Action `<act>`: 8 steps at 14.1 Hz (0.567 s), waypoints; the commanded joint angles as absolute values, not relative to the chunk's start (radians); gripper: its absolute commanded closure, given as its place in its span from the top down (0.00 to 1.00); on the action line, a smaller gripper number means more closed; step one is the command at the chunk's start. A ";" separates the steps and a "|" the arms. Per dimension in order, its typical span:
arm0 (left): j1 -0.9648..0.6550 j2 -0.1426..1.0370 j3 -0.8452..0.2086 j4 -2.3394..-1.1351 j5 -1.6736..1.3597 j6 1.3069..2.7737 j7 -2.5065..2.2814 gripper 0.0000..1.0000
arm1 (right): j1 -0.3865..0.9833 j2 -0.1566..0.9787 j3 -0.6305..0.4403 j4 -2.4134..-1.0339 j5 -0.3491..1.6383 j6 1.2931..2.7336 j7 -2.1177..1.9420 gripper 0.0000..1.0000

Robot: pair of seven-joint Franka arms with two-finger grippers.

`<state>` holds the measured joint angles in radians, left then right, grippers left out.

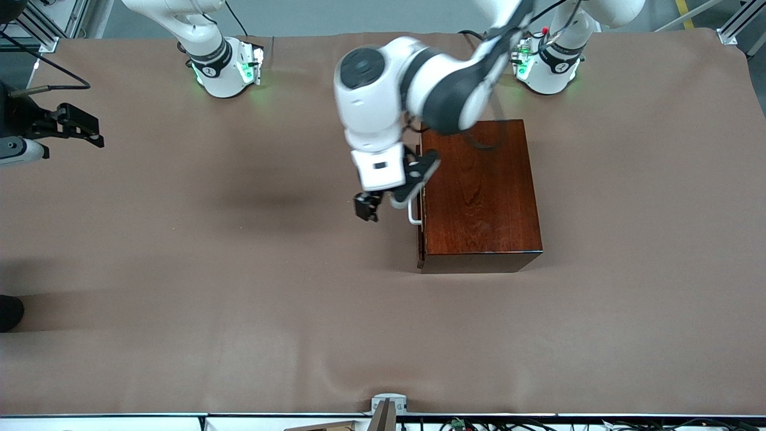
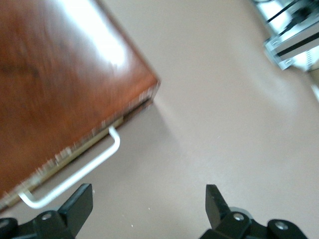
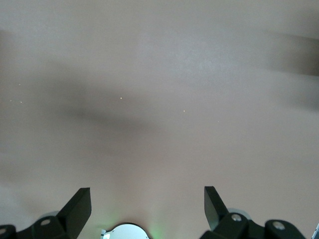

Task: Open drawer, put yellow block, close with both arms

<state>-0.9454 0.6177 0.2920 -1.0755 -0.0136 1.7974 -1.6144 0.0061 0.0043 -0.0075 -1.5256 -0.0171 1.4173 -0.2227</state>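
The reddish-brown wooden box (image 1: 479, 185) stands on the table near the left arm's base. Its drawer is pushed in; only the white bar handle (image 1: 413, 212) shows on the side facing the right arm's end. In the left wrist view the box (image 2: 60, 74) and handle (image 2: 75, 177) lie close by. My left gripper (image 1: 366, 206) is open and empty over the cloth just beside the handle (image 2: 149, 191). My right gripper (image 1: 90, 129) is open and empty, held at the right arm's end of the table over bare cloth (image 3: 148, 194). The yellow block is out of view.
A brown cloth (image 1: 239, 287) covers the whole table. The right arm's green-lit base (image 1: 224, 69) and the left arm's base (image 1: 544, 66) stand along the table's edge farthest from the front camera. A dark object (image 1: 7, 311) sits at the cloth's edge at the right arm's end.
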 commanded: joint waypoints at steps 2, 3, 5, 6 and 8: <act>-0.835 0.467 0.275 -1.118 -0.003 1.726 -1.361 1.00 | 0.012 -0.012 -0.012 -1.543 -0.005 1.430 -0.216 1.00; -0.812 0.444 0.275 -1.118 -0.005 1.704 -1.283 1.00 | 0.012 -0.012 -0.012 -1.543 -0.005 1.430 -0.216 1.00; -0.760 0.398 0.275 -1.118 -0.006 1.626 -1.139 1.00 | 0.012 -0.012 -0.012 -1.543 -0.005 1.430 -0.216 1.00; -0.734 0.381 0.275 -1.118 -0.006 1.594 -1.058 1.00 | 0.012 -0.012 -0.012 -1.543 -0.005 1.430 -0.216 1.00; -0.678 0.351 0.275 -1.120 -0.006 1.554 -0.923 1.00 | 0.012 -0.012 -0.011 -1.543 -0.005 1.430 -0.216 1.00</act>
<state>-0.7204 0.3991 0.2896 -1.0833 -0.0136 1.5868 -1.0346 0.0063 0.0043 -0.0075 -1.5273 -0.0171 1.4200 -0.2227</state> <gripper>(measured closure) 0.000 0.000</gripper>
